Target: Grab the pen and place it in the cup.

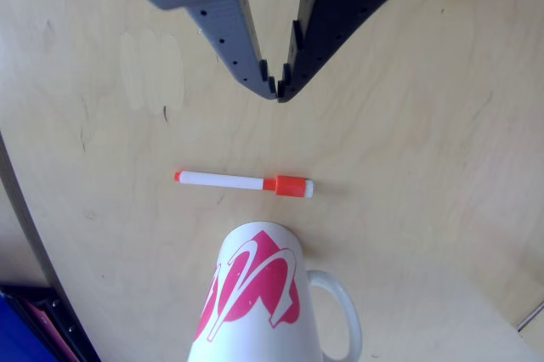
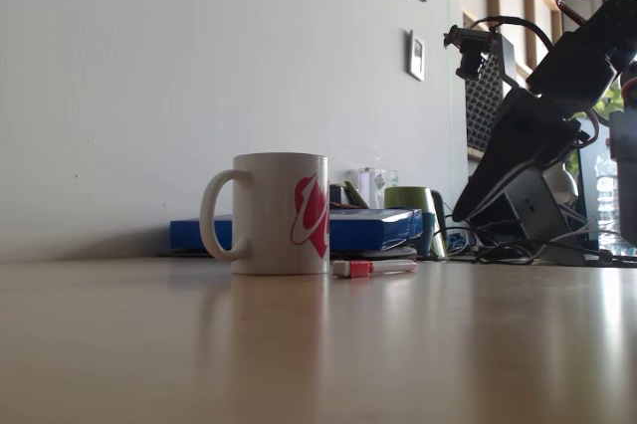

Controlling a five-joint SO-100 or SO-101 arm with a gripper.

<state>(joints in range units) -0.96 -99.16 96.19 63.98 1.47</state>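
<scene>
The pen (image 1: 244, 182) is lying flat on the worktop (image 1: 425, 175), crosswise in the other view, with its orange-red cap to the right of that view. No edge of the worktop is close to it except the curved edge at the left of that view, which is well apart from it. The cup (image 1: 255, 302) is standing upright just beside the pen, on the side away from the gripper; in the fixed view the pen (image 2: 373, 268) is seen low on the wood just to the right of the cup (image 2: 267, 213).

The gripper (image 1: 278, 90) is held above the worktop, near the pen but not touching it. Its jaws are almost closed, with only a thin gap at the tips, and nothing is held between them.

Several things could go wrong from here, as a judgement. If the jaws are not opened before the descent, the pen would be pushed or pressed by the tips and not taken. The pen is round and slim, so it could be rolled toward the cup by a touch from one finger only. If it is grasped near the cap end, it could be tilted in the jaws and dropped. Because the cup is so close, its side could be hit by the arm during the lift, and the cup could be shifted or tipped.
</scene>
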